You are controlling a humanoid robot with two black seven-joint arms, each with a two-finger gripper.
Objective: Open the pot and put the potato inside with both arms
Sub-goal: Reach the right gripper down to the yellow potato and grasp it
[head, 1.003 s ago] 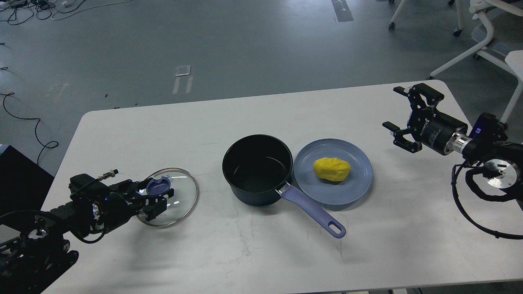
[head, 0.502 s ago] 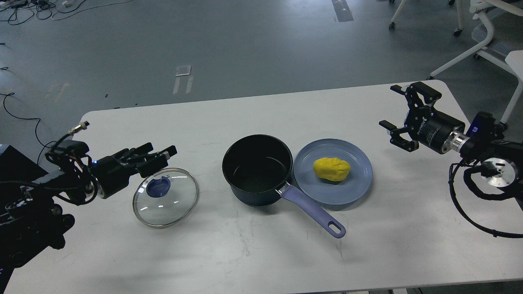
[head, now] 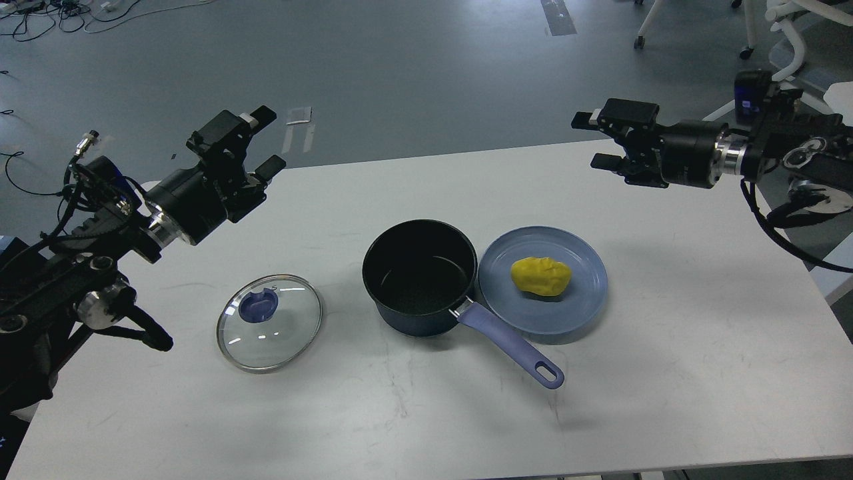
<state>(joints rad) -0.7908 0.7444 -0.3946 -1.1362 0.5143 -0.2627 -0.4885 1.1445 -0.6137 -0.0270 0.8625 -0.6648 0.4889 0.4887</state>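
Observation:
A dark blue pot [head: 421,280] with a lilac handle [head: 513,345] stands open and empty at the table's middle. Its glass lid [head: 270,323] with a blue knob lies flat on the table to the pot's left. A yellow potato [head: 541,276] lies on a blue plate [head: 586,293] right of the pot. My left gripper [head: 261,141] is open and empty, raised high above the table's far left, well clear of the lid. My right gripper [head: 590,141] is open and empty, raised above the far right, beyond the plate.
The white table [head: 700,373] has bare surface in front of the pot and on the right. Chair legs [head: 766,73] stand on the grey floor at the far right. Cables [head: 40,193] lie on the floor at the left.
My left gripper has let go of the lid and risen up and away from it. My right gripper has risen and moved left, turning level.

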